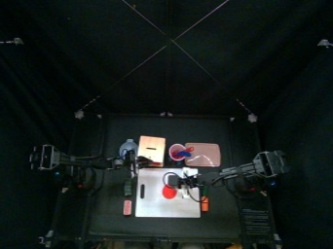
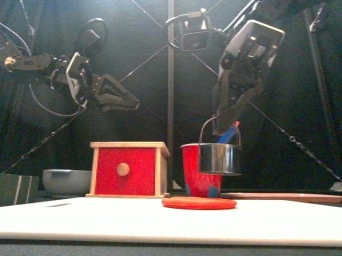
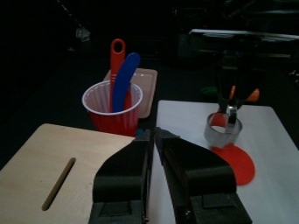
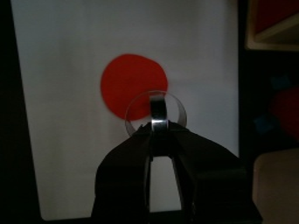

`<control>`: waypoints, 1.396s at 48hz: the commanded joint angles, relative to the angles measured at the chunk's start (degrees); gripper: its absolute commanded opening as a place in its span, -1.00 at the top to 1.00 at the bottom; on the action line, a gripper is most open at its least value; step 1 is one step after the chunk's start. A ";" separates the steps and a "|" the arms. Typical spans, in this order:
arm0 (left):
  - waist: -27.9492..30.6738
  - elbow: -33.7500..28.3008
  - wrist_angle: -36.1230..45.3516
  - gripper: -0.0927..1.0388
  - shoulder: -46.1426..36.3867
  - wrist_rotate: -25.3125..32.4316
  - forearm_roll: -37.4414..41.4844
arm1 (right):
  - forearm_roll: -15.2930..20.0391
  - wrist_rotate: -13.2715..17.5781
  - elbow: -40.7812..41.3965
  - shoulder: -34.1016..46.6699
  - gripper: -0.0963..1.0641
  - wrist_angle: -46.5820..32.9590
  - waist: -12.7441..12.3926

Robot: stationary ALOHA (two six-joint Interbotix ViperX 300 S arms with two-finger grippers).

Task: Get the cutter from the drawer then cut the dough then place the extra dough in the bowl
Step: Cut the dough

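Two arms over one surface. The right gripper [image 4: 156, 131] is clamped on the wire handle of the single round cutter [image 2: 218, 158]. The cutter hangs clear above the one red dough disc [image 2: 198, 203], which lies on the one white board [image 1: 146, 204]. The left gripper [image 3: 152, 138], jaws together and empty, hovers above the one wooden box [image 2: 130, 170]. Behind stand one bowl [image 2: 64, 180], one pink tray [image 1: 205, 153] and one red cup [image 3: 114, 109] holding two knives, blue [image 3: 125, 74] and red [image 3: 118, 54].

Holds right gripper [image 2: 221, 118] tilted down near the middle, jaws pinched on the cutter [image 2: 214, 160] by its wire handle. Hangs left gripper [image 3: 155, 133] higher at the left, jaws nearly together.
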 commanded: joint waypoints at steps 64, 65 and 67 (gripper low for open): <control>-0.18 -0.26 -0.53 -0.17 1.58 -0.18 0.00 | 2.64 0.09 -4.13 0.35 -0.46 -7.21 0.18; -0.09 -0.26 -0.53 -0.17 1.49 -0.18 0.00 | 2.55 0.09 -4.04 -0.09 -0.46 -7.38 0.18; -0.18 -0.26 -0.53 -0.17 1.49 0.00 0.00 | 1.85 0.09 -3.69 -1.14 -0.46 -7.65 0.18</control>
